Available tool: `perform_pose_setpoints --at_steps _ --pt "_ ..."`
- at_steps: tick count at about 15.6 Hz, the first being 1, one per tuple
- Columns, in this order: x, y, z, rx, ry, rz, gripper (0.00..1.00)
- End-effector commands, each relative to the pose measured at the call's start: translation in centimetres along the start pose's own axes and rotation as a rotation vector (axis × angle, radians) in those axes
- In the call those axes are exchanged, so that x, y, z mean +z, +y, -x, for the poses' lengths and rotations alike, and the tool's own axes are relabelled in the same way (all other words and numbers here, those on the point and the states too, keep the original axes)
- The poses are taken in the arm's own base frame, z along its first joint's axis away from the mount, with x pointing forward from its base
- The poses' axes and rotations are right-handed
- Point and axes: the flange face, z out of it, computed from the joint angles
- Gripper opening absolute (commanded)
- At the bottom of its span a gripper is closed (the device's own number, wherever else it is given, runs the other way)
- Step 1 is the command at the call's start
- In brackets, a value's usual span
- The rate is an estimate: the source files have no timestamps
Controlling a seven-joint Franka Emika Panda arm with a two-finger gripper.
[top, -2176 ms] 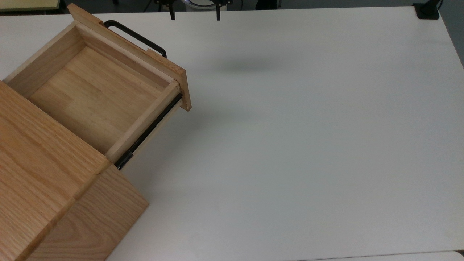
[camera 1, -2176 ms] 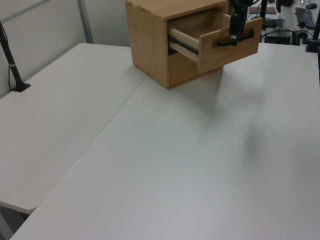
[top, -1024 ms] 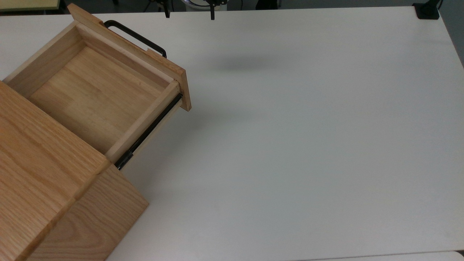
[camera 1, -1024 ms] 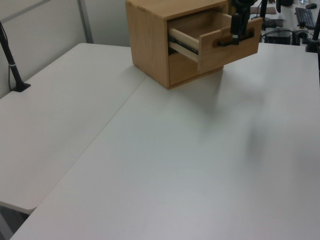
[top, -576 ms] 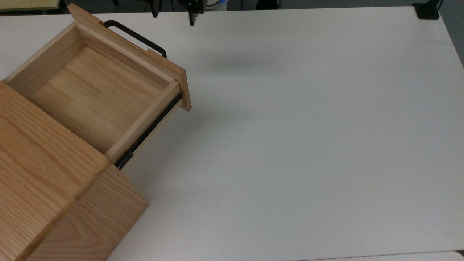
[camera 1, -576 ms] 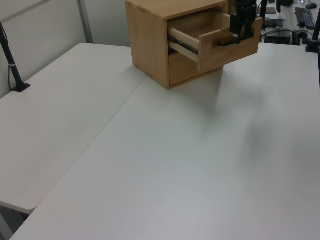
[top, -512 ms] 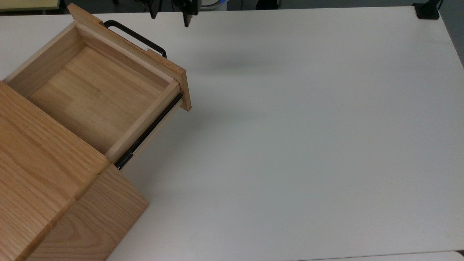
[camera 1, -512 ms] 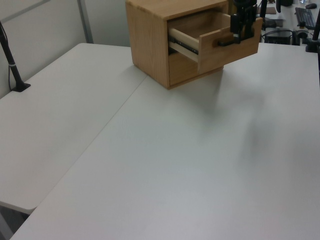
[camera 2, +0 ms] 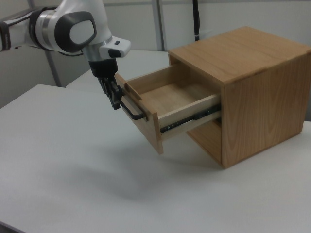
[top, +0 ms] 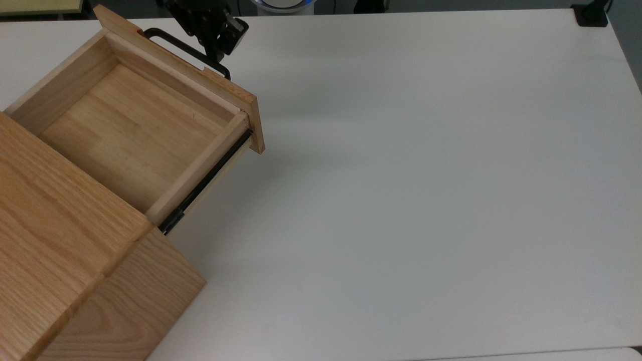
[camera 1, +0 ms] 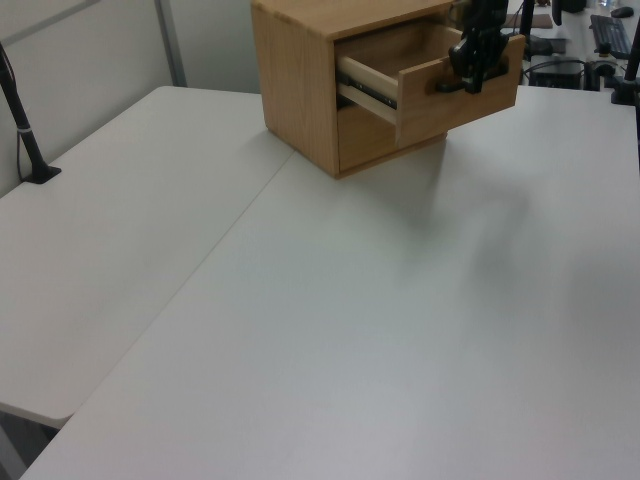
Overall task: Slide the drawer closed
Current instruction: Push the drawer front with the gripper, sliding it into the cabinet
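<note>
1. In the top view, a wooden cabinet (top: 60, 271) fills the top view's lower left corner; its grain runs pale and oak-like, and it sits on a white tabletop (top: 426, 200).
2. The drawer (top: 135, 125) stands pulled well out of the cabinet toward the top view's upper right; its inside is bare light wood; a black rail (top: 205, 183) runs along the side facing the top view's right.
3. The drawer's front panel is wider than its box; a long black bar handle (top: 185, 50) is fixed to the outer face.
4. The tool (top: 213, 45) is at the handle, near the end toward the top view's right; its fingers are nearly together.
5. In the right view, the white and grey arm (camera 2: 68, 29) reaches in from the right view's upper left, with the tool (camera 2: 115, 99) pointing down at the handle (camera 2: 133, 110); the drawer (camera 2: 165, 107) juts from the cabinet (camera 2: 252, 92) toward the right view's left.
</note>
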Motion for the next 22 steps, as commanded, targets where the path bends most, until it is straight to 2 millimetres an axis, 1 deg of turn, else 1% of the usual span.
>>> perform_pose_setpoints --at_steps 1,3,4,5,7,11,14,15,16,18,20,22 --pt "0.5 0.2 -0.5 0.087 0.074 -0.008 0.11" --pt "0.1 0.3 -1.4 0.098 0.138 -0.001 0.11" --pt "0.1 0.9 -2.2 0.112 0.165 -0.003 0.11" --pt "0.1 1.1 -3.0 0.117 0.188 -0.008 0.11" --pt "0.3 0.8 -4.5 0.097 0.245 0.020 0.11" --pt "0.7 1.4 -7.7 0.091 0.340 0.037 0.11" --pt "1.7 2.1 -10.4 0.114 0.363 0.048 0.12" --pt "1.6 2.3 -11.6 0.141 0.393 0.035 0.12" --pt "2.0 2.4 -13.0 0.187 0.423 0.018 0.12" --pt "2.7 2.6 -15.3 0.206 0.463 0.004 0.12" --pt "2.9 2.7 -16.7 0.212 0.486 0.000 0.13" --pt "3.3 2.3 -17.7 0.213 0.515 -0.016 0.14"
